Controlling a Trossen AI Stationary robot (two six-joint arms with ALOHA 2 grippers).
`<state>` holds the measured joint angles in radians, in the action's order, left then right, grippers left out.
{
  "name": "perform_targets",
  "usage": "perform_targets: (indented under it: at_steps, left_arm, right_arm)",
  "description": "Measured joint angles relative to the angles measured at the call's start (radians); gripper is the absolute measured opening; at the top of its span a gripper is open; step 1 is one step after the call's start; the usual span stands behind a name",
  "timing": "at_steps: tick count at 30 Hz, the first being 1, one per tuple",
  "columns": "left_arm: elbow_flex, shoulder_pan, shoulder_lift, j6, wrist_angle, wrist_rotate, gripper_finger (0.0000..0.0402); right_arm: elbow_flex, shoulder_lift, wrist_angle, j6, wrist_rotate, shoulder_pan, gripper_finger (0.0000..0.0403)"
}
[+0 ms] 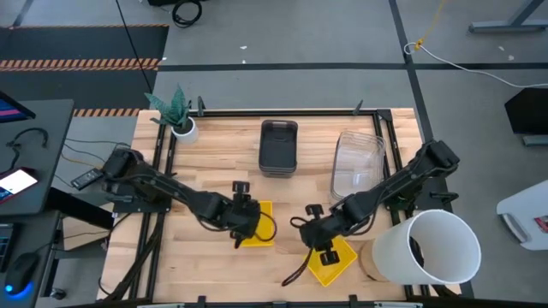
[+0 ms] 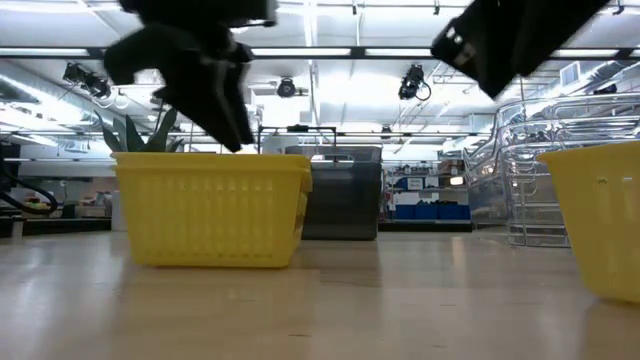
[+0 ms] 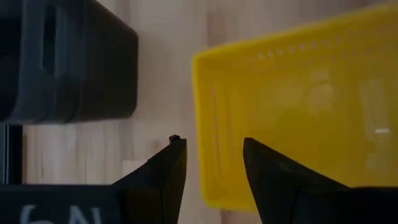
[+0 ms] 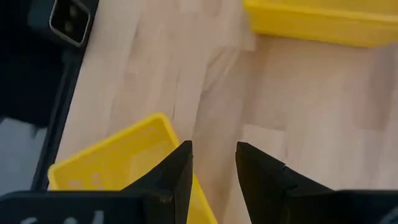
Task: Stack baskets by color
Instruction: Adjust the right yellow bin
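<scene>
Two yellow baskets sit on their bases on the near half of the table. My left gripper (image 1: 247, 229) hangs open just above the left one (image 1: 262, 224); in the left wrist view its fingers (image 3: 168, 177) stand on either side of that basket's end wall (image 3: 202, 124), and in the low view the gripper (image 2: 238, 135) is over the rim (image 2: 210, 160). My right gripper (image 1: 324, 252) is open above the right yellow basket (image 1: 336, 263), beside its corner (image 4: 158, 124). A dark grey basket stack (image 1: 278, 147) and a clear basket stack (image 1: 358, 162) stand farther back.
A big white bucket (image 1: 432, 248) stands at the near right corner, close to my right arm. A small white pot with a green plant (image 1: 180, 120) is at the far left corner. Bare wood (image 1: 295, 192) lies between the yellow baskets and the stacks.
</scene>
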<state>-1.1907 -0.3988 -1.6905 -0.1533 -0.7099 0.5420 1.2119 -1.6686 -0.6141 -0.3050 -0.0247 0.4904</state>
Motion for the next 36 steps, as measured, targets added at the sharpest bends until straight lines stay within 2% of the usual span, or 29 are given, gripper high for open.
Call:
perform_targets:
  at_steps: [8,14,20,36]
  left_arm:
    - [0.095,-0.034,0.145,-0.081,0.009,0.003,0.0164]
    - [0.101,-0.047,0.244,-0.149,-0.01,-0.01,0.0164]
    - [0.098,-0.074,0.331,-0.167,0.029,-0.082,0.0164]
    - [0.098,-0.106,0.346,-0.229,0.04,-0.12,0.0164]
  right_arm:
    - [0.035,-0.067,-0.051,0.143,0.097,0.016,0.0128]
    - [0.035,-0.088,-0.065,0.174,0.088,0.033,0.0128]
    - [0.034,-0.133,-0.086,0.174,0.027,0.042,0.0128]
    - [0.028,-0.18,-0.093,0.171,0.005,0.041,0.0126]
